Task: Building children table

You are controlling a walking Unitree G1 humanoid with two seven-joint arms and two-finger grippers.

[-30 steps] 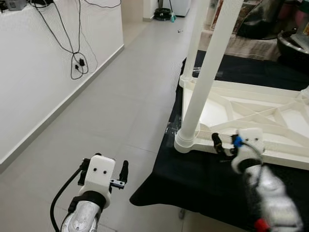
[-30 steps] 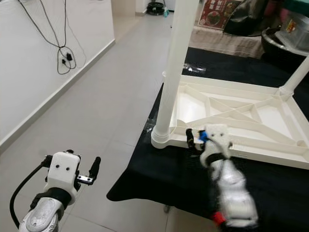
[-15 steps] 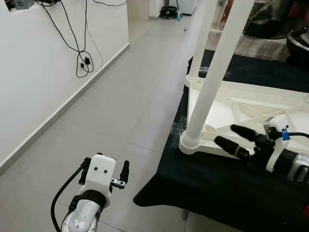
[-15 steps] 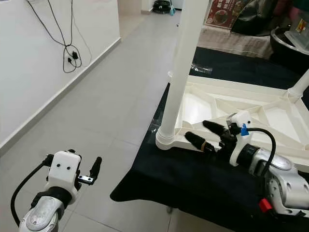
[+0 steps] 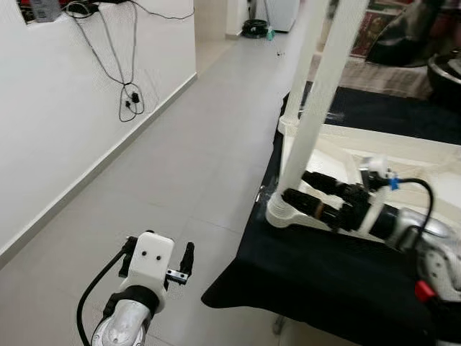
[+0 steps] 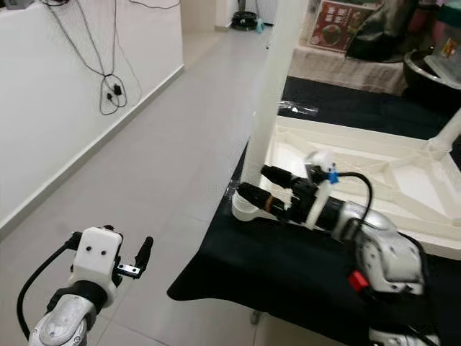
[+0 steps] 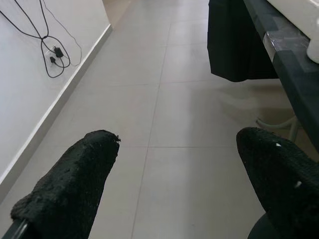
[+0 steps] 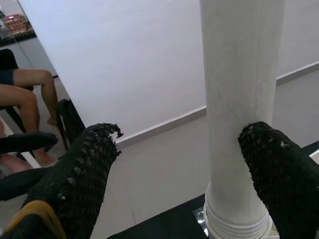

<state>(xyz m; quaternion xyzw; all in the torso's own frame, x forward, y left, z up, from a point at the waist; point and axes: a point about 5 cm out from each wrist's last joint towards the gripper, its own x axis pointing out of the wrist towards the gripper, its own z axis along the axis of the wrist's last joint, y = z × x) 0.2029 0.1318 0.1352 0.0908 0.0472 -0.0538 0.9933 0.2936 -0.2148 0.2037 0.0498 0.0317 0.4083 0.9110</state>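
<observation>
Right now I have the right gripper point(image 6: 265, 189) spread wide at the base of the white table leg point(image 5: 317, 108), centre frame, one finger point(image 8: 279, 174) touching it. Lower left, my left gripper point(image 7: 169, 189) hangs open, empty, over the floor point(image 5: 180, 158).

Black cables point(image 5: 122, 79) hang down the white wall point(image 5: 65, 137) above the grey tiled floor point(image 5: 187, 166)

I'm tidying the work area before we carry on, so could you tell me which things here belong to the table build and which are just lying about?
Part of the job:
- white table top, upside down on the black cloth
- white table leg
- right gripper, open at the base of the leg
- left gripper, idle above the floor

Just lying about:
- black cables on the wall
- dark bowl
</observation>
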